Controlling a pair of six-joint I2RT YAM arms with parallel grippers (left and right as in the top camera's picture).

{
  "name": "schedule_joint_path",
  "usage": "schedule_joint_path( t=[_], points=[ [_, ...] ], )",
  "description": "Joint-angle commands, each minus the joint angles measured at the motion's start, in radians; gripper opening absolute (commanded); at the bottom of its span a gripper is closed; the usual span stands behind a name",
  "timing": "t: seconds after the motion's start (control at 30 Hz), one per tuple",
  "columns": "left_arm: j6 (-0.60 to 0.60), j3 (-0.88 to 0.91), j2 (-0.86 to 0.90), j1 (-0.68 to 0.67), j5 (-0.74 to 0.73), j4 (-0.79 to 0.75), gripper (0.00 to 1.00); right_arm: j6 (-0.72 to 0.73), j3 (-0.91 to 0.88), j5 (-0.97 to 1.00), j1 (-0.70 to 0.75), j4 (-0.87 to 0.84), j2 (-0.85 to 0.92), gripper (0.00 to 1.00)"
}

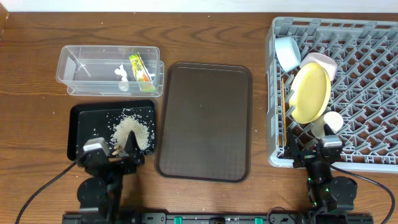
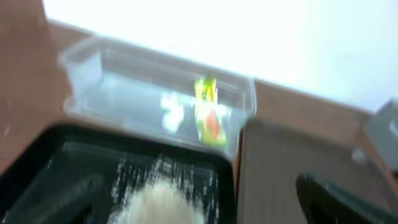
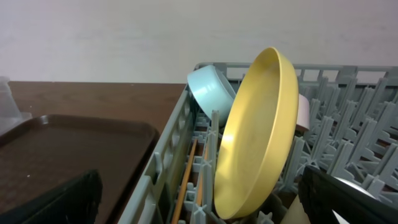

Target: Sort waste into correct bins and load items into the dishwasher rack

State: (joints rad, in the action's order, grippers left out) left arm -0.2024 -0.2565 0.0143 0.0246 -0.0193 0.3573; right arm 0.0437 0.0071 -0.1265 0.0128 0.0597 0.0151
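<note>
Left gripper point(image 1: 118, 153), at the table's 7 o'clock, hangs spread and empty over the near rim of the black tray point(image 1: 79, 127). Rice scraps point(image 1: 132, 130) heap at the tray's 4 o'clock. Beyond it, at 12, the clear tub point(image 1: 67, 62) holds the tissue point(image 1: 122, 79) and the wrapper point(image 1: 140, 67). The brown serving tray point(image 1: 205, 121) lies in the centre. Right gripper point(image 1: 313, 149), at 5 o'clock, gapes empty at the near wall of the rack point(image 1: 373, 93). The rack carries the blue bowl point(image 1: 287, 53), white bowl point(image 1: 323, 62), upright yellow plate point(image 1: 310, 93), pale cup point(image 1: 333, 121) and chopsticks point(image 3: 186, 180).
</note>
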Motion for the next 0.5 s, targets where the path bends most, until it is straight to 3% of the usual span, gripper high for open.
schedule_joint_path(
  t=[0.0, 0.1, 0.2, 0.47],
  points=[
    [0.101, 0.081, -0.012, 0.005, 0.012, -0.151, 1.00, -0.008, -0.002, -0.012, 0.006, 0.003, -0.005, 0.99],
    [0.171, 0.172, -0.013, 0.005, 0.012, -0.353, 1.00, -0.008, -0.002, -0.012, 0.006, 0.003, -0.005, 0.99],
    [0.201, 0.231, -0.012, 0.005, 0.006, -0.437, 1.00, -0.008, -0.002, -0.012, 0.006, 0.003, -0.005, 0.99],
    [0.191, 0.253, -0.013, -0.007, -0.025, -0.289, 1.00, -0.008, -0.002, -0.012, 0.006, 0.003, -0.005, 0.99]
  ],
)
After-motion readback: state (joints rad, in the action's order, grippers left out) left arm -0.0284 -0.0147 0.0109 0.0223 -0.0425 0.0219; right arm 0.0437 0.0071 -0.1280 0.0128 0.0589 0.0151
